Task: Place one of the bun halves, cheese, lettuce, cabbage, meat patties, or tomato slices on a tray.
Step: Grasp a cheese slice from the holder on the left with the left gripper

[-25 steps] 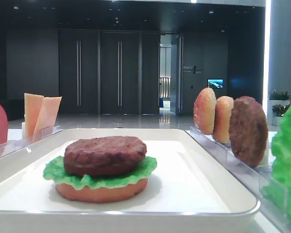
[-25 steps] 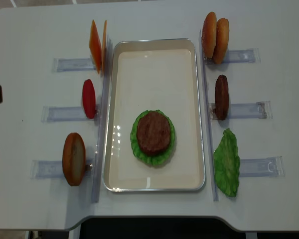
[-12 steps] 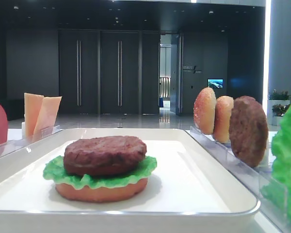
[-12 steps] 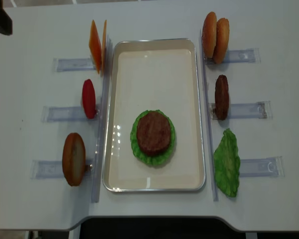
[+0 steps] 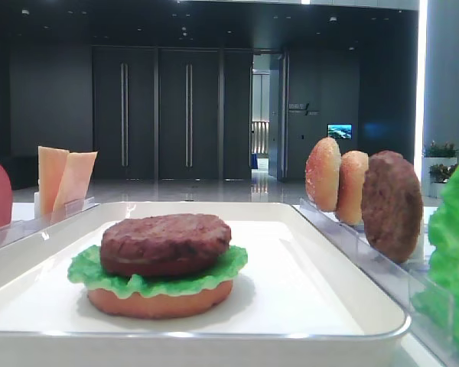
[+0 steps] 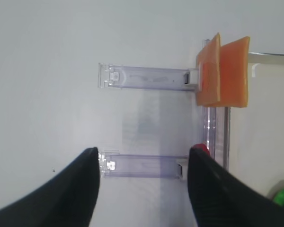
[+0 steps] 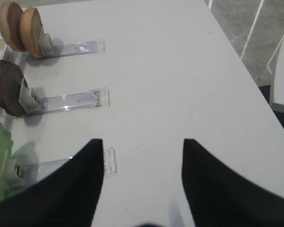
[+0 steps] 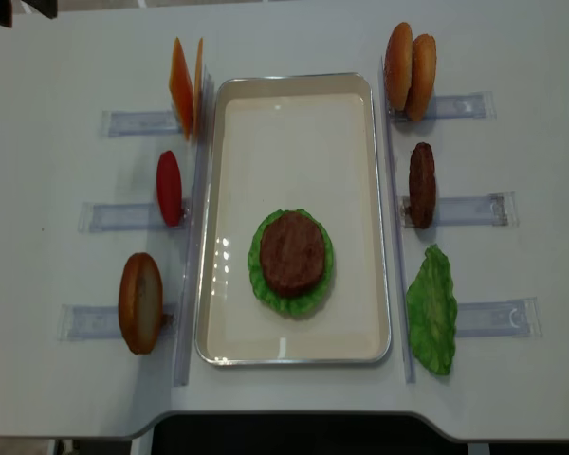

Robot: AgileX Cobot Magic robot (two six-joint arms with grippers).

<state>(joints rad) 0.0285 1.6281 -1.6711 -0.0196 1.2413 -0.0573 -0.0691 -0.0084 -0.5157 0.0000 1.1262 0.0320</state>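
- Reading any print fails: the small lit wall sign point(image 5: 301, 108) is too blurred.
- Left gripper point(image 6: 143, 187): fingers spread wide, holding nothing, above the clear rails point(image 6: 146, 77).
- Right gripper point(image 7: 143, 182): spread wide, empty, over the table point(image 7: 180, 71).
- Cheese point(image 8: 184, 87): two yellow-orange square slices upright on edge, at 10 o'clock off the tray point(image 8: 294, 114).

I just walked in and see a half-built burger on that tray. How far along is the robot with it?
Done so far: a bun half, lettuce and a meat patty are stacked on the tray. In hand: nothing; both the left claw and the right claw hang open over bare table. Left in the racks: cheese, a tomato slice, more bun halves, a spare patty and lettuce.
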